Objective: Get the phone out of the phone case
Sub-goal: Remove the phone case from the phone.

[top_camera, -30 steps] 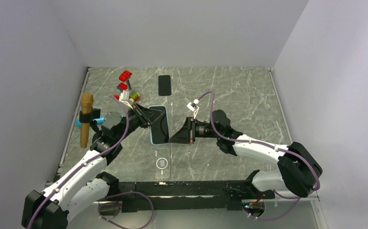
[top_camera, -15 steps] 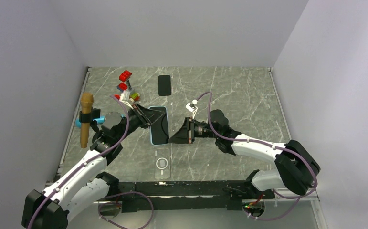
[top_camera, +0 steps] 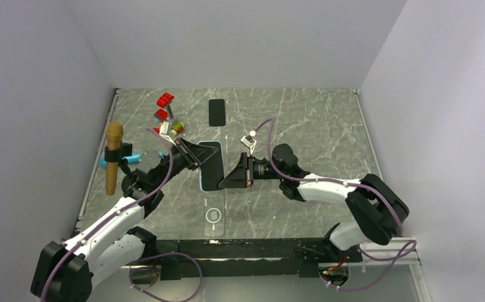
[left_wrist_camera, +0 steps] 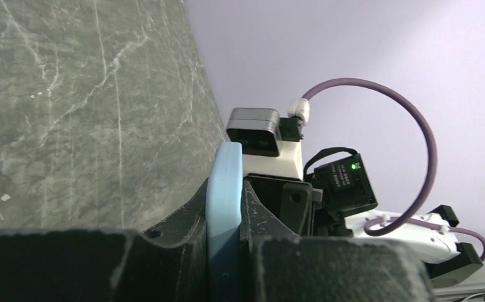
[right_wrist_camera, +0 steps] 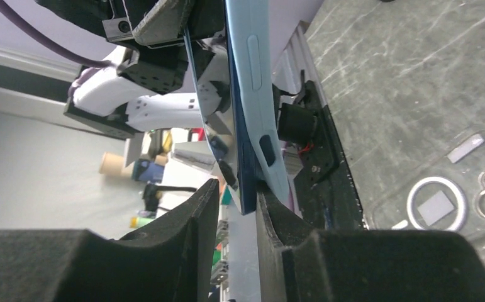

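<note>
A clear case (top_camera: 213,216) is seen lying flat on the table (top_camera: 315,126), nearest the arm bases. Just beyond it, the phone (top_camera: 212,165) is held in the air, seated in its blue case (top_camera: 201,184). The case's left edge is pinched by the left gripper (top_camera: 197,158), while the right gripper is part open at the cased phone's right edge. Farther back, a black slab (top_camera: 216,112) and red blocks (top_camera: 164,100) are seen.
</note>
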`<state>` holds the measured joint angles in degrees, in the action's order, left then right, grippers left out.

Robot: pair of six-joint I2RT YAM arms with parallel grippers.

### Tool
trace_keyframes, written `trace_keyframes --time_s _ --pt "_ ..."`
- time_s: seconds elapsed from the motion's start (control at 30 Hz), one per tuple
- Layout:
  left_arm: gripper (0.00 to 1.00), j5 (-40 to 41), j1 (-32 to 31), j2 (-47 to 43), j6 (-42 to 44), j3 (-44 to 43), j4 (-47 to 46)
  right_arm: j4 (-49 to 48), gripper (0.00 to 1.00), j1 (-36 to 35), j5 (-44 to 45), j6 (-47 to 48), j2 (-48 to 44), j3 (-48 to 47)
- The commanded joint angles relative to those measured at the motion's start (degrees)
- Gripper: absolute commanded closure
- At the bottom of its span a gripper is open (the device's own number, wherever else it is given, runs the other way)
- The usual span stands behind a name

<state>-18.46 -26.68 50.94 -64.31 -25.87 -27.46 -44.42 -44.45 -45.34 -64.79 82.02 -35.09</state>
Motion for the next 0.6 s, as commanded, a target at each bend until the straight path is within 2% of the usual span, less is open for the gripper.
trace_keyframes --time_s 0.0,0.27,0.3,0.37,0.4,0.43,0.47,0.5,0.57 --pt "1.0 -5.5 -4.1 -0.3 -7.6 0.3 -11.2 -18.6 0.69 0.1 0.8 -9.4 3.9 -3.9" --pt "1.0 -4.2 -7.8 -0.7 -6.9 2.5 -13.9 -31.9 0.73 0.9 -0.9 -19.6 12.8 -10.3" --pt "1.0 -4.4 -7.8 -0.9 -6.3 2.6 -13.8 -32.7 0.76 1.2 -1.0 -20.2 13.4 -10.8" --pt "1.0 -4.8 -7.8 -2.0 -3.4 1.1 -9.2 -33.4 0.93 1.6 -1.7 -20.8 14.1 -11.9" --pt "0.94 -5.0 -7.6 -2.7 -1.2 -0.4 -5.3 -34.0 1.0 1.9 -2.0 -21.1 14.3 -12.0" --pt "0.8 -5.1 -7.3 -3.6 1.1 -1.8 -1.5 -35.0 1.0 2.4 -2.2 -21.5 14.1 -11.4" --pt "0.65 -4.6 -7.2 -4.8 3.6 -3.1 2.7 -35.6 1.0 3.1 -2.1 -22.0 13.7 -10.6" --pt "0.42 -3.4 -7.1 -6.2 6.2 -4.5 7.2 -36.1 1.0 4.2 -2.3 -22.4 13.3 -9.8" --pt "0.24 -1.0 -7.1 -8.6 10.4 -6.6 14.7 -37.1 1.0 6.1 -2.8 -23.4 12.5 -8.0"
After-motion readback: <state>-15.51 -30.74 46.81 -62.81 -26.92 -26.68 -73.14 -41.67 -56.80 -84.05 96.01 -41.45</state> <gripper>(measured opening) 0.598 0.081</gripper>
